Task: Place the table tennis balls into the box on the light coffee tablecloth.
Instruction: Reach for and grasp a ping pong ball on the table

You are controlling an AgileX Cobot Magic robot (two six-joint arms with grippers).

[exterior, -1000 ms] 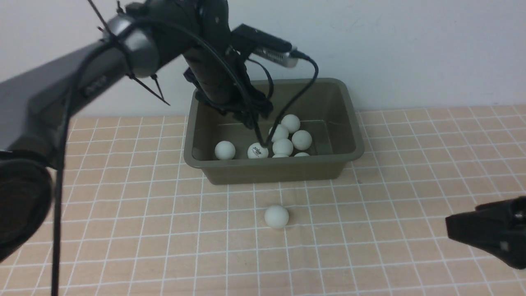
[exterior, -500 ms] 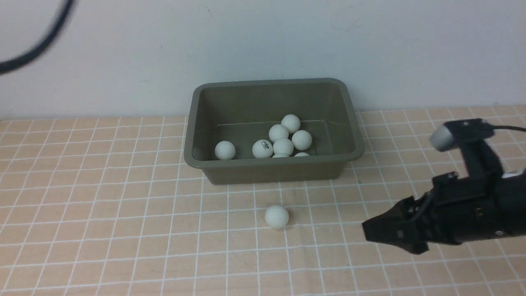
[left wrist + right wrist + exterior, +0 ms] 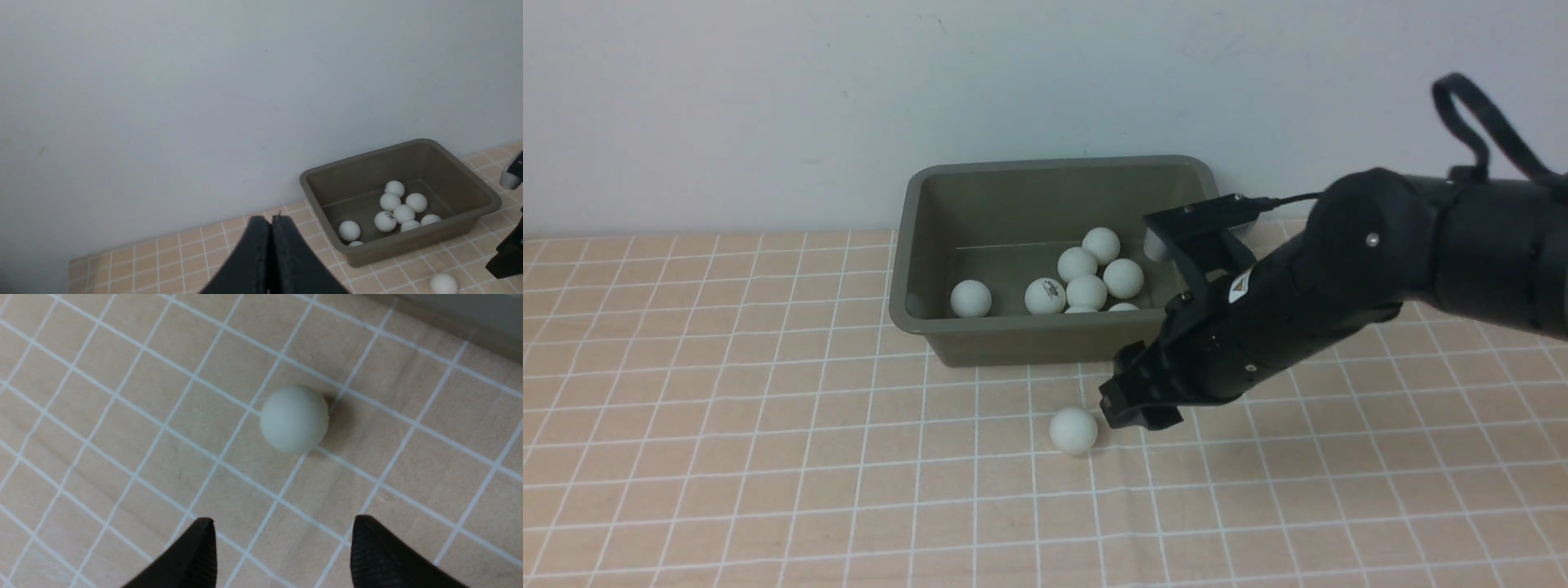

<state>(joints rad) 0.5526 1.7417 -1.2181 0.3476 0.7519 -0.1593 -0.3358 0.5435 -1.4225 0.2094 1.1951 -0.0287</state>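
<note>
The box [image 3: 1066, 260] stands on the light coffee tablecloth [image 3: 768, 457], against the wall. Several table tennis balls [image 3: 1086, 278] lie in it. One loose ball [image 3: 1072, 430] lies before the box, just left of the right gripper [image 3: 1131, 404].

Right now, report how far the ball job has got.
Done: nine balls lie in the box. In hand: nothing; the open right gripper is near the last ball on the tablecloth, not around it. The left gripper is shut, empty. Left: grasp, drop in.

Even, soft indoor light; faint shadows; slight blur throughout, no glare.
</note>
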